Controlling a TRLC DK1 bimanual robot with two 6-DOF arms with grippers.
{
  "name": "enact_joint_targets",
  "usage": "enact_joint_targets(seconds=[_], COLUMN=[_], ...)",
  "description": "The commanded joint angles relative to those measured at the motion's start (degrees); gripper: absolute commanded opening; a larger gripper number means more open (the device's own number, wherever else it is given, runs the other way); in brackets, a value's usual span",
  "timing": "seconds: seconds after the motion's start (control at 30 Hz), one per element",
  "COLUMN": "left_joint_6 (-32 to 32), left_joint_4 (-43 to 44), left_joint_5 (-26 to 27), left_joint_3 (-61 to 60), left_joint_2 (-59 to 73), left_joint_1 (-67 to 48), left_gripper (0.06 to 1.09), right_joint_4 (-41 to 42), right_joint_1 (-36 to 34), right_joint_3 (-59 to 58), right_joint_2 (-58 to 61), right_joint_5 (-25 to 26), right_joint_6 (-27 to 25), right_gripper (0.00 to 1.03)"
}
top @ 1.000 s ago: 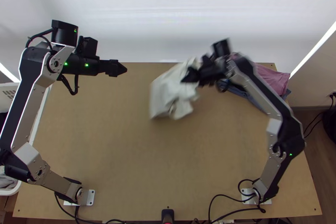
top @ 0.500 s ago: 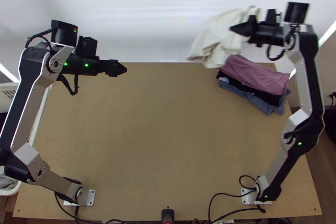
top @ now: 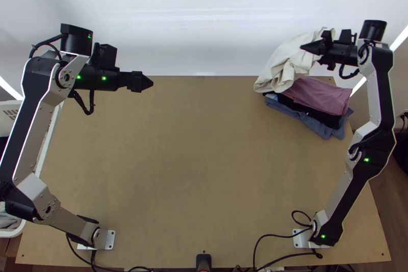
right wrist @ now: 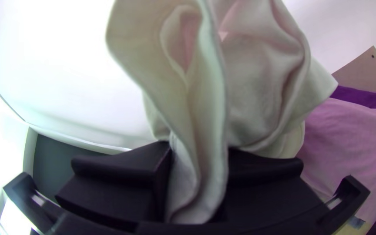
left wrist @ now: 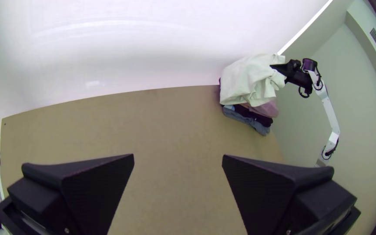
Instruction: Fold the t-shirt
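Over folded clothes [top: 321, 96] — seemingly bunched cloth [top: 287, 64] tight in right gripper [top: 303, 47] — left gripper [top: 151, 83] agape.

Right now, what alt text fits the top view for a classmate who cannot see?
The right gripper holds a bunched cream T-shirt over a stack of folded mauve, black and blue clothes at the wooden table's far right corner. The left gripper hangs empty farther left.

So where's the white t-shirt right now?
The top view shows the white t-shirt in the right gripper, bunched, over the pile's far-left end.
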Motion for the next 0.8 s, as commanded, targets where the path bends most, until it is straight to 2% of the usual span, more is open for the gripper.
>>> enact_joint_targets(seconds=[0.0, 0.33, 0.53, 0.77], left_joint_6=[0.13, -0.13, -0.13, -0.22], left_joint_4=[0.49, 0.49, 0.49, 0.49], left_joint_5=[0.09, 0.09, 0.09, 0.09], left_joint_3=[0.89, 0.89, 0.89, 0.98], left_joint_2=[-1.2, -1.2, -1.03, -1.03], left_joint_1=[0.26, 0.26, 0.08, -0.27], left_gripper=[1.04, 1.04, 1.04, 1.04], right_joint_4=[0.98, 1.95, 5.29, 9.5], right_joint_1=[-0.96, -0.96, -0.96, -1.13], right_joint_3=[0.34, 1.65, 1.65, 1.65], right_joint_2=[-0.3, -1.88, -3.29, -3.73], right_joint_5=[-1.67, -2.9, -3.69, -2.9], right_joint_6=[-1.3, -1.39, -1.3, 2.39], right_gripper=[0.03, 0.03, 0.03, 0.03])
